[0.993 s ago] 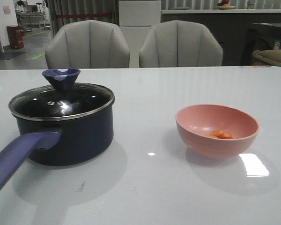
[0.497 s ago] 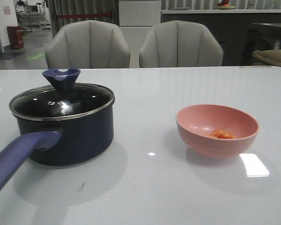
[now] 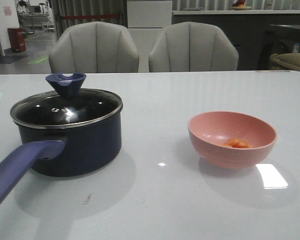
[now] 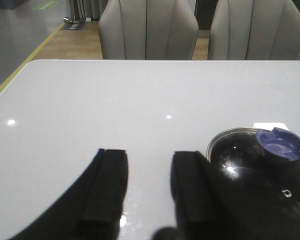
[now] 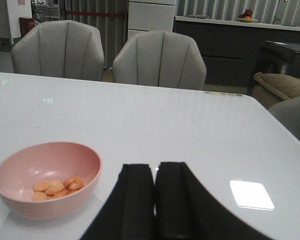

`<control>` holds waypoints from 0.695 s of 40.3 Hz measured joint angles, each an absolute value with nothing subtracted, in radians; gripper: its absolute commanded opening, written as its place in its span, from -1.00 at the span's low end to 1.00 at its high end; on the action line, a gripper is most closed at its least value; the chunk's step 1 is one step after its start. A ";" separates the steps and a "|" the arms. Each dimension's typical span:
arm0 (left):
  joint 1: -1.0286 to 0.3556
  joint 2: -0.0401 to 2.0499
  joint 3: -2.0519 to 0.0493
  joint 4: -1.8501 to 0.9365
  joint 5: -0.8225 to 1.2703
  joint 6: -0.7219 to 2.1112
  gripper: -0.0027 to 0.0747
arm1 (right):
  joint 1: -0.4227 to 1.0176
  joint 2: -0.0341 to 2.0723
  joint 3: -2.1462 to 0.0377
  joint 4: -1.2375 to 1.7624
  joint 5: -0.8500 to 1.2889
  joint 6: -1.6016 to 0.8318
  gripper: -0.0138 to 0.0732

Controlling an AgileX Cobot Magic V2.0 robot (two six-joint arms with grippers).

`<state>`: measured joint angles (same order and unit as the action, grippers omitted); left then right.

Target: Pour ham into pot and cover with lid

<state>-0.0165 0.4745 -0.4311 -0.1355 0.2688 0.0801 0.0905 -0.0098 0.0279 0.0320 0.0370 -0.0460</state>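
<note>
A: State the current layout.

B: The pot (image 3: 70, 137) stands on the surface (image 3: 160, 200) on the left side, handle (image 3: 20, 167) pointing toward the robot. The lid (image 3: 66, 107) is seated on its rim. The ham (image 3: 235, 143) lies in the pink bowl (image 3: 232, 138), well apart on the right. Neither arm appears in the front view.

A: Pincer states?

B: The left pincer (image 4: 149, 187) is spread, empty, just beside the pot. The right pincer (image 5: 154, 200) has its fingers pressed together, holding nothing, near the bowl.

A: Which step applies?

B: Judged from the layout, nothing is done yet. The lid must come off before any pouring.

A: Procedure for the lid?

B: Centre the left pincer over the knob (image 4: 281, 144), close on its narrow waist below the flare, and lift straight up so the rim clears the pot without dragging it. Park the lid on bare surface, away from the pouring path.

A: And the right arm?

B: It must spread before gripping the bowl wall. Hold the bowl level until it is over the pot.
</note>
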 measured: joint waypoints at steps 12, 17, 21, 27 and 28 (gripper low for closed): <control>-0.017 0.492 -0.407 -0.147 0.192 0.080 0.48 | 0.091 -0.010 0.028 0.032 0.037 -0.046 -0.32; -0.017 0.496 -0.425 -0.186 0.209 0.080 0.48 | 0.091 -0.010 0.028 0.032 0.037 -0.046 -0.32; -0.017 0.527 -0.511 -0.184 0.309 0.080 0.48 | 0.091 -0.010 0.028 0.032 0.037 -0.046 -0.32; -0.017 0.644 -0.691 -0.182 0.504 0.080 0.48 | 0.091 -0.010 0.028 0.032 0.037 -0.046 -0.32; -0.017 0.665 -0.716 -0.182 0.530 0.080 0.48 | 0.091 -0.010 0.028 0.032 0.037 -0.046 -0.32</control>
<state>-0.0165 0.6645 -0.7164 -0.1821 0.5299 0.0801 0.0905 -0.0098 0.0279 0.0320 0.0370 -0.0460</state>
